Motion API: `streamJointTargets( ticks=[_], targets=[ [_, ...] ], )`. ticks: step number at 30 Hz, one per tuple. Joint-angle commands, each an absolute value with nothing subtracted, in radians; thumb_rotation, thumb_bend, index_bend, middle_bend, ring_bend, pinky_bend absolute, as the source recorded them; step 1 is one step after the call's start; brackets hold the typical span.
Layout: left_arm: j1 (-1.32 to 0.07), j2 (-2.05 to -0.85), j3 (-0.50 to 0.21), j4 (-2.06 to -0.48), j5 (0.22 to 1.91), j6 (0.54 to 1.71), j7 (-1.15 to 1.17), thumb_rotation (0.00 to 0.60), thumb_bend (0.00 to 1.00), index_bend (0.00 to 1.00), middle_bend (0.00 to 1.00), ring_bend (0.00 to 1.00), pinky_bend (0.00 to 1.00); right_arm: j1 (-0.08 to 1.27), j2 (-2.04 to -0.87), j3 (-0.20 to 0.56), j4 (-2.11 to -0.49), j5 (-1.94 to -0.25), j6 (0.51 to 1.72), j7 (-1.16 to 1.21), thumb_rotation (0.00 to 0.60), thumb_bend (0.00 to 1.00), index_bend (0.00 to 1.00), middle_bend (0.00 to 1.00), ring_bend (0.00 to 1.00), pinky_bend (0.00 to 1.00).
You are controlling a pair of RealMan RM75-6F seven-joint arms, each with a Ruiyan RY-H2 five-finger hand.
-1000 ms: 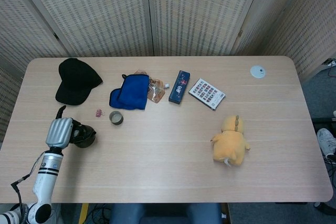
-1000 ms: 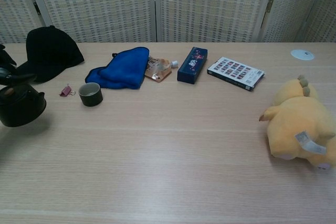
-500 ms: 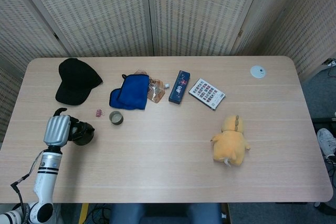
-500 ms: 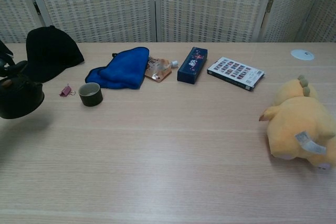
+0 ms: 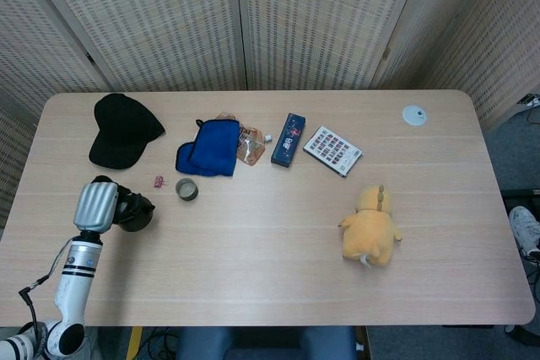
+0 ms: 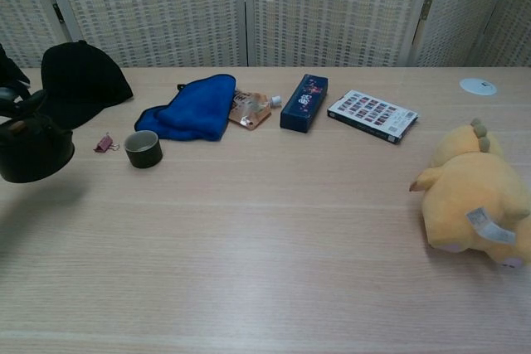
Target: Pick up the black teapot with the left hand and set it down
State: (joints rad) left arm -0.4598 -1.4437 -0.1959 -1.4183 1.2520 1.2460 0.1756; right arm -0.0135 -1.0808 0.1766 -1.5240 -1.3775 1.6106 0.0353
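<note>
The black teapot (image 5: 133, 212) (image 6: 33, 151) hangs above the table near its left edge, casting a shadow on the wood below it. My left hand (image 5: 97, 205) grips it from the left side by its handle; only dark fingers (image 6: 12, 99) show at the chest view's left edge. My right hand is in neither view.
A small dark cup (image 5: 186, 190) and a pink clip (image 5: 159, 181) lie just right of the teapot. Behind them lie a black cap (image 5: 122, 131), a blue cloth (image 5: 209, 147), a dark blue box (image 5: 288, 139) and a card pack (image 5: 332, 150). A yellow plush (image 5: 369, 225) sits at right.
The left hand has lifted the teapot off the table; it now hangs higher and slightly further back than a second ago.
</note>
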Motion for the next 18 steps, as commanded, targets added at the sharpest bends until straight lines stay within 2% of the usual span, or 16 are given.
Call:
streamJointTargets(
  ticks=[1,18],
  targets=[
    [-0.465,-1.442,-0.196,-1.420,1.255,1.241,0.181,0.502,0.50,1.00,1.00,0.98,0.38,-0.014,-1.081,0.177,-1.522,-1.376,1.610,0.037,0.600,0.22,0.20,0.22,0.20,0.14],
    [-0.513,-1.439,-0.202,-1.424,1.259,1.188,0.221,0.489,0.50,1.00,1.00,0.98,0.40,-0.018,-1.087,0.177,-1.507,-1.369,1.605,0.047,0.600,0.22,0.20,0.22,0.19,0.14]
  ],
)
